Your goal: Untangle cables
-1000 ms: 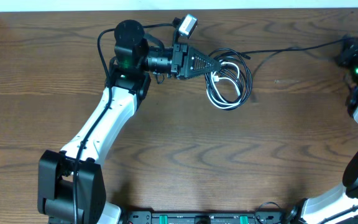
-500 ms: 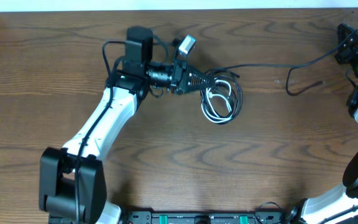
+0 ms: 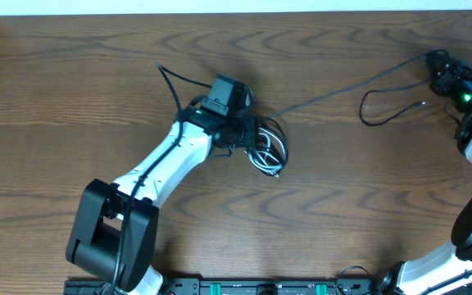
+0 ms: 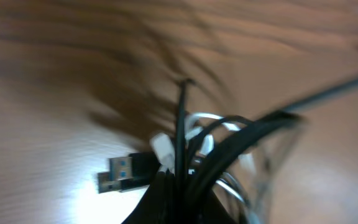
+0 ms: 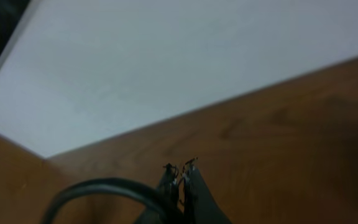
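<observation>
Partly, left arm (image 3: 170,156) hides coiled cables (image 3: 271,152) — black cord (image 3: 326,94) runs rightward

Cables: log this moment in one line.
left end effector: shut on cable bundle | right end effector: shut on black cord

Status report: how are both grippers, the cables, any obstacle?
Left gripper shut on cable bundle. Right gripper shut on black cord, loose loop near it. Bundle not yet untangled. No obstacle seen.
</observation>
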Motion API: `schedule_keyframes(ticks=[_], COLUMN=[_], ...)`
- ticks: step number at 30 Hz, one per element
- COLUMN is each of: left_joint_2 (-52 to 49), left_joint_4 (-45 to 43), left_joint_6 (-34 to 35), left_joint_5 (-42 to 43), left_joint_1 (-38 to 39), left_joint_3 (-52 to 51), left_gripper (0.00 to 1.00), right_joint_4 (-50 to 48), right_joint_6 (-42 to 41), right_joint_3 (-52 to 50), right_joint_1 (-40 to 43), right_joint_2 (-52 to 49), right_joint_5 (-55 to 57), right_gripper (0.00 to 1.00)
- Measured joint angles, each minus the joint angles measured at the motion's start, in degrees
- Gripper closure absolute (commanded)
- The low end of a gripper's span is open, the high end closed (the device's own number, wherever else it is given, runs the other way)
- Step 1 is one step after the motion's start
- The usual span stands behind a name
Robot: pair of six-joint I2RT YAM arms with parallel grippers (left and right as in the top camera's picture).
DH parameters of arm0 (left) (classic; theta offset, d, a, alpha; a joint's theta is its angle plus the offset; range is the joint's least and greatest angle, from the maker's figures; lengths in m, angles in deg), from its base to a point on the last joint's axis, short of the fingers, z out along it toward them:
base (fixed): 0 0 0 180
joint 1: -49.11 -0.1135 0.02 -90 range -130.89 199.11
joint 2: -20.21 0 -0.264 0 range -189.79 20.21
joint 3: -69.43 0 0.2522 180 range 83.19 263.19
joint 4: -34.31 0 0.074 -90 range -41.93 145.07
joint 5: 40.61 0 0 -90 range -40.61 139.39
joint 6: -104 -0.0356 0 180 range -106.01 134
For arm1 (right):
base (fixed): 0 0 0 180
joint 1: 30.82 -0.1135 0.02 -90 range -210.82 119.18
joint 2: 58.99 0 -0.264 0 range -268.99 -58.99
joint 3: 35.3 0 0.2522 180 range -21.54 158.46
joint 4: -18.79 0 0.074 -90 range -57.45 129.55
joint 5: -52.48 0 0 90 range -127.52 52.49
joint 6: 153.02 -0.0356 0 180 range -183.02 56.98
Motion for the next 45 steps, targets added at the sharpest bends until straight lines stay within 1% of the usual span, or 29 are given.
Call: schedule_keyframes(ticks=[1,2,4,8,12,15,17,20,24,27,32,34,35,36,37,38,39,40,43,45], left_joint_2=[0.00,0.00,0.00,0.00,0.00,0.02,0.02,0.02,-0.02,-1.01,-7.96,-11.54,-13.46,-14.71,-14.82,-15.10,-15.61,-15.87,-16.00,-16.09], left_joint_4=[0.48,1.18,2.27,6.45,11.93,13.49,13.97,14.49,13.64,11.76,7.72,7.34,7.37,7.87,7.65,7.67,8.07,8.35,11.06,17.22], left_joint_6=[0.04,0.02,-0.20,0.04,0.04,0.04,0.04,0.44,4.20,8.37,12.17,12.83,13.29,13.57,13.57,13.68,13.55,13.11,10.82,8.50], left_joint_5=[-4.09,-7.69,-14.01,-20.55,-23.10,-23.65,-21.20,-14.64,-9.70,-6.71,3.34,6.47,7.76,9.51,10.27,10.67,11.10,11.63,12.11,9.97], left_joint_1=[0.48,0.72,0.83,0.17,-1.31,-2.62,-3.43,-4.02,-3.91,-3.93,-3.58,-3.02,-2.58,-2.23,-2.05,-1.84,-1.66,-1.66,-2.62,-3.61], left_joint_3=[0.00,-0.02,-0.02,0.35,3.45,6.16,6.91,6.99,6.97,6.95,6.91,6.82,6.69,6.78,7.04,7.15,7.15,7.17,7.37,7.93], left_gripper=[0.53,0.45,0.37,0.33,0.29,0.28,0.28,0.27,0.28,0.28,0.28,0.37,0.50,0.61,0.71,0.79,0.81,0.86,0.86,0.86], right_joint_4=[1.11,1.92,3.76,6.03,6.58,6.88,7.54,8.22,8.66,12.22,19.85,22.38,23.58,24.22,24.87,25.24,25.33,25.49,27.06,28.85], right_joint_6=[0.24,0.63,1.60,3.26,3.89,3.63,2.91,1.62,0.52,0.63,3.65,5.31,6.58,7.54,8.76,9.75,10.56,11.17,12.68,13.22], right_joint_3=[-0.02,-0.02,0.00,0.00,0.00,0.09,0.61,2.56,4.24,4.35,4.42,4.42,4.42,4.44,4.44,4.44,4.44,4.44,4.44,4.46], right_joint_1=[-0.15,-0.20,-0.17,-0.07,0.35,0.61,0.61,0.61,0.33,-0.44,-1.84,-1.97,-1.97,-1.92,-1.92,-1.92,-1.92,-1.90,-1.46,-0.74], right_joint_2=[0.00,0.00,0.00,0.00,0.00,0.00,-0.02,-0.02,0.00,0.00,0.00,0.00,0.00,0.00,0.00,0.00,0.00,0.00,0.00,0.00], right_joint_5=[0.11,0.17,0.31,0.66,0.85,1.05,1.07,1.03,1.05,1.16,2.25,3.30,3.98,4.35,4.83,5.27,5.66,6.05,8.20,10.12], right_gripper=[0.99,0.99,0.99,0.99,0.99,0.99,0.99,0.99,0.98,0.98,0.98,0.99,0.99,0.99,0.99,0.99,0.99,0.99,0.99,0.99])
